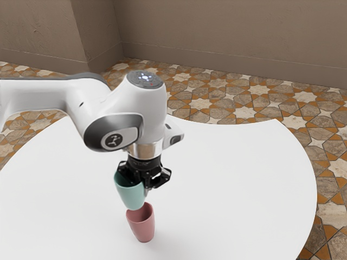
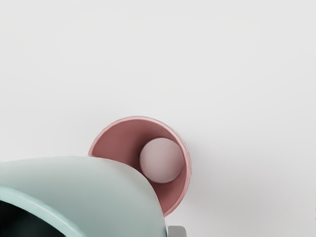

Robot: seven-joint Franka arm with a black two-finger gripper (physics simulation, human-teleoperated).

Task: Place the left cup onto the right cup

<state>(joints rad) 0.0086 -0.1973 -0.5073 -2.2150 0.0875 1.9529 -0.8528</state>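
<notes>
The white, glossy arm (image 1: 119, 114) comes in from the upper left of the exterior view and bends down over the lower middle of the frame. Its black gripper (image 1: 145, 181) is clamped on the rim of the mint-green cup (image 1: 130, 196), a smooth, tapered, handleless tumbler that hangs tilted, its mouth up toward the hand. The narrow base of this cup sits right at the rim of the pink cup (image 1: 142, 225); whether the two touch is not clear. The pink cup has the same tapered shape with a matte finish and stands upright on the round white table (image 1: 244, 179).

In the wrist view, the mint-green cup's (image 2: 84, 192) curved outer wall overlaps part of the pink cup's (image 2: 121, 143) open mouth, where a pale round bottom (image 2: 160, 159) shows inside. The tabletop (image 2: 197, 59) around them is plain and smooth. Beyond the table lie patterned star tiles (image 1: 244, 103) and a brown wall (image 1: 227, 27).
</notes>
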